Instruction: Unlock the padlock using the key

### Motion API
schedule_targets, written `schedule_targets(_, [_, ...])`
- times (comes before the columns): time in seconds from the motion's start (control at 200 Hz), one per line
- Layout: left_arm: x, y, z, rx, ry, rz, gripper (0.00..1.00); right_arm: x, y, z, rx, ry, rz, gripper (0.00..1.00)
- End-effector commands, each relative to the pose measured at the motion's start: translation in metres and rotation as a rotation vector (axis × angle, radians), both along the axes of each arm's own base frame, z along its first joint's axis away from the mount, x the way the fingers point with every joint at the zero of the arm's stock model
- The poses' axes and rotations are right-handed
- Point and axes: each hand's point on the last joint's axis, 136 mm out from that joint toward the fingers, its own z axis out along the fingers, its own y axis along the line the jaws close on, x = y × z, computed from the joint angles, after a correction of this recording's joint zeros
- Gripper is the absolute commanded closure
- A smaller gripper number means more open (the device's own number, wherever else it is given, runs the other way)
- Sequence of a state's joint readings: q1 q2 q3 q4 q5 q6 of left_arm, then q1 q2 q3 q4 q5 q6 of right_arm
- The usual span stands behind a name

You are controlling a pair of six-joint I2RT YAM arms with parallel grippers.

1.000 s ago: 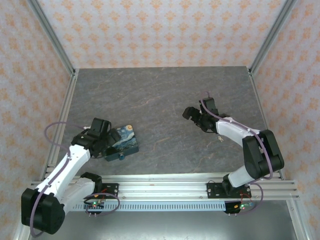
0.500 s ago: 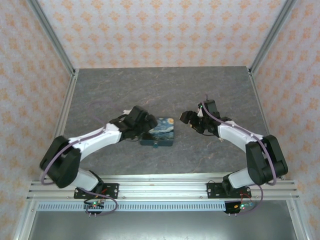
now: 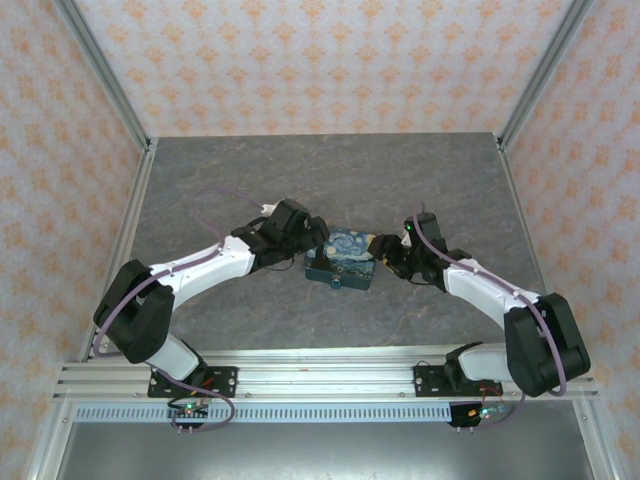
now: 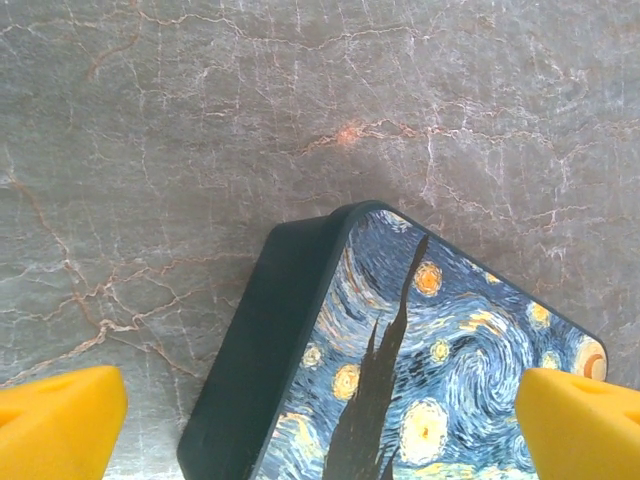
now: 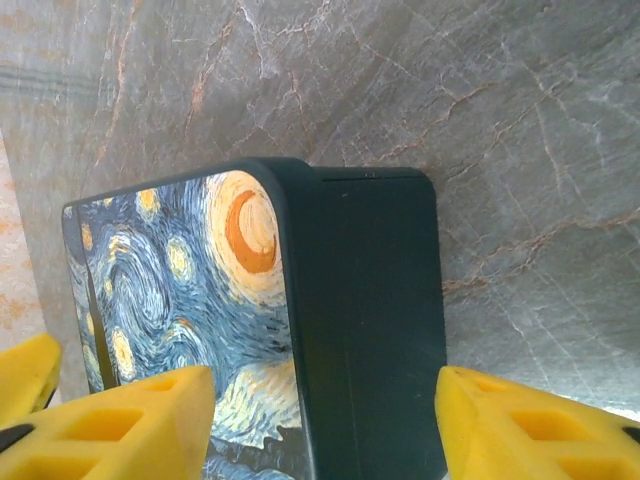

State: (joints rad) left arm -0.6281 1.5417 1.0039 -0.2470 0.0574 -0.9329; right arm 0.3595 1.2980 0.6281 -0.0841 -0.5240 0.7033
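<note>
Flanking swirl-print box (image 3: 348,255): left pincer (image 4: 320,420), right pincer (image 5: 330,425), the left wide open, the right partly closed, gripping nothing; padlock too small to tell.

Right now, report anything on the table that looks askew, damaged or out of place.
Nothing looks spilled or damaged. The painted box sits crooked to the edges of the table, near its middle, with the left gripper and right gripper at its two ends, both open.

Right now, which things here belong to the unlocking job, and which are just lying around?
Job: left gripper, right gripper, the painted box between them, and what looks like the padlock on its near side.
Just there: table, patterned walls.
</note>
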Motion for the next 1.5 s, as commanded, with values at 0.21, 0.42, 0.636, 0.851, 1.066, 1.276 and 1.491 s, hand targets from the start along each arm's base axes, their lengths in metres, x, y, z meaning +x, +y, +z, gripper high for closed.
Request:
schedule_targets(0.21, [0.002,0.030,0.014,0.069,-0.046,0.011,0.00,0.036,0.012,0.008,0.016,0.001,-0.047,0.54])
schedule_targets(0.42, [0.001,0.043,0.024,0.062,-0.069,0.026,0.00,0.059,0.023,0.006,0.025,0.015,-0.043,0.63])
schedule_targets(0.636, [0.005,0.042,0.032,0.042,-0.086,0.021,0.00,0.080,0.036,0.002,0.045,0.030,-0.032,0.64])
schedule_targets(0.851, [0.009,0.039,0.037,0.033,-0.099,0.017,0.00,0.086,0.035,0.005,0.019,0.021,-0.031,0.46])
schedule_targets(1.066, [0.008,0.045,0.037,0.043,-0.099,0.021,0.00,0.075,0.016,0.020,-0.078,-0.004,-0.041,0.24])
schedule_targets(1.276, [0.009,0.049,0.041,0.035,-0.108,0.022,0.00,0.050,0.006,0.010,-0.078,0.029,-0.061,0.20])
schedule_targets(1.491, [0.009,0.051,0.046,0.040,-0.117,0.011,0.00,0.031,0.014,0.003,0.001,0.043,-0.092,0.21])
